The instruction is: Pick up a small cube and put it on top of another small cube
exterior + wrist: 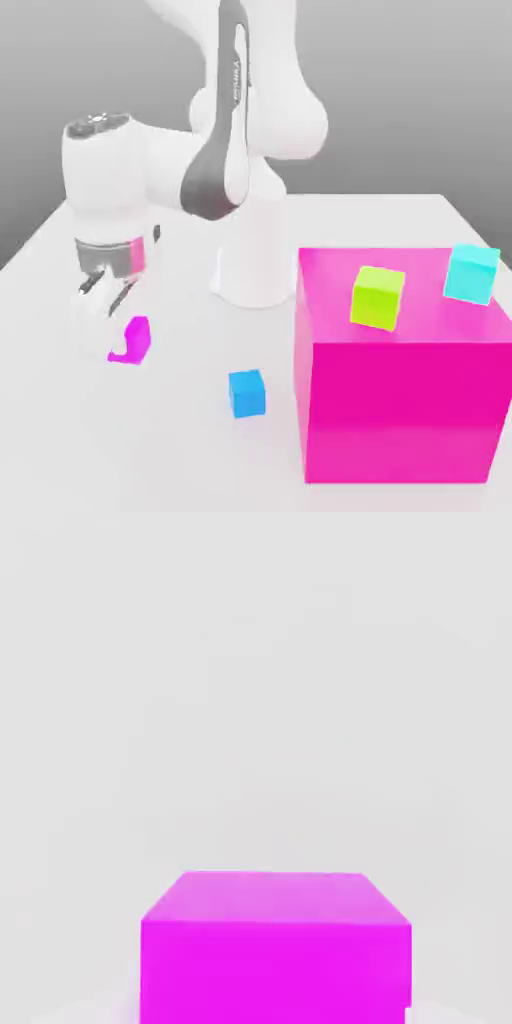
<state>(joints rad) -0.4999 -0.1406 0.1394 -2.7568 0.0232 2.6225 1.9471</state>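
The small magenta-pink cube point(138, 337) sits low over the white table at the exterior view's left. My gripper point(118, 338) reaches straight down onto it, shut on the cube, and one white finger point(112, 322) covers part of its near face. In the hand view the same cube point(275, 947) looms close, its top face and one side showing. A small blue cube point(247, 392) lies on the table to the exterior view's right of the held cube. A small lime-green cube point(378, 296) and a small cyan cube point(471, 272) rest on the huge block.
A huge magenta block point(400, 400) fills the exterior view's right side of the white table point(60, 440). The arm's white base point(255, 255) stands behind the middle. Bare table lies between the blue cube and the front edge.
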